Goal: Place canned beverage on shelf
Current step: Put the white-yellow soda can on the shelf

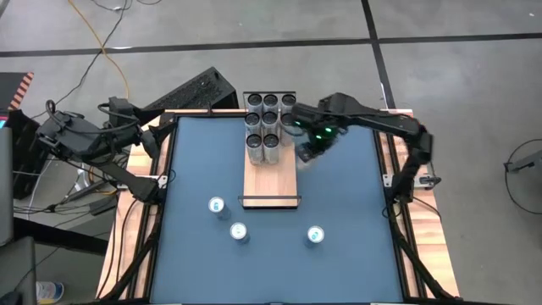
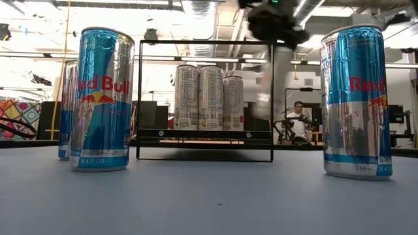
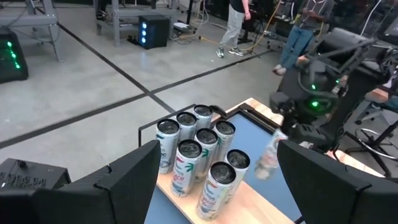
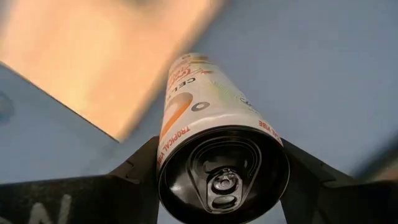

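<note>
From above, the right gripper [image 1: 306, 151] is hanging beside the shelf [image 1: 272, 180], just right of the cans [image 1: 270, 123] grouped at its far end; the left gripper [image 1: 166, 135] is waiting with its fingers apart at the table's [image 1: 347, 195] left far corner. At table level, three blue cans [image 2: 102, 99] are standing in front. The right wrist camera is showing the fingers clamping a white can [image 4: 214, 143] over the blue surface.
</note>
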`<state>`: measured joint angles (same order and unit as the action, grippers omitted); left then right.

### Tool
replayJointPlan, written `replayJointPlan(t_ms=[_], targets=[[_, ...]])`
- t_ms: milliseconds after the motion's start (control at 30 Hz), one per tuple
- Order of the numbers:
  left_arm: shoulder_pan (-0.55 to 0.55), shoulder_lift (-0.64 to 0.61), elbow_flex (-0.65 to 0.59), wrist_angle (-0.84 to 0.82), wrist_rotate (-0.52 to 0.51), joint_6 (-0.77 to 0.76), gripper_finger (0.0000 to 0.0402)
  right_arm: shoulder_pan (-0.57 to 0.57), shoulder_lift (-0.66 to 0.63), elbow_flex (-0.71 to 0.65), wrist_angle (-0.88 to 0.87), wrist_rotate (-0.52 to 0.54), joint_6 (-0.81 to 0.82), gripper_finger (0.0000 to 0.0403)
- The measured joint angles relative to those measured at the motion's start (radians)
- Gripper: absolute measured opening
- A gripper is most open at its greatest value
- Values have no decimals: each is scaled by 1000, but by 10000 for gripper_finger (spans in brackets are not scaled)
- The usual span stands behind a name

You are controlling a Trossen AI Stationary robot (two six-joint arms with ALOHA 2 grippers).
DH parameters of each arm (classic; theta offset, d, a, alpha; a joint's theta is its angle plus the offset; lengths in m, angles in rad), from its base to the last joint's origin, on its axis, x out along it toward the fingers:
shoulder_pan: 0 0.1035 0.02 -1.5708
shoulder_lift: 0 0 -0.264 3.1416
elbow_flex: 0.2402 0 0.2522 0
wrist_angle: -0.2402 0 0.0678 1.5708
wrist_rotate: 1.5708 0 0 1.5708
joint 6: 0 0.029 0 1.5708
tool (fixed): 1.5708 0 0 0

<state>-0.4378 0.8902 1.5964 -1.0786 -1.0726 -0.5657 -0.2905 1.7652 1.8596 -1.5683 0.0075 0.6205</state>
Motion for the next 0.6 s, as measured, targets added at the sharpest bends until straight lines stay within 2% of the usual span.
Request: replayJointPlan(t_ms=[133,233,400,600], targets=[[0,0,0,0,-14,0,309,3,-131,-198,-15,-7,85,225],[0,0,0,0,-40,0,309,3,-170,-241,-4,-9,139,225],[0,0,0,0,-62,0,309,3,-152,-215,-2,-10,162,225],[0,0,0,0,-61,0,309,-1,-26,-84,-1,-9,78,225]])
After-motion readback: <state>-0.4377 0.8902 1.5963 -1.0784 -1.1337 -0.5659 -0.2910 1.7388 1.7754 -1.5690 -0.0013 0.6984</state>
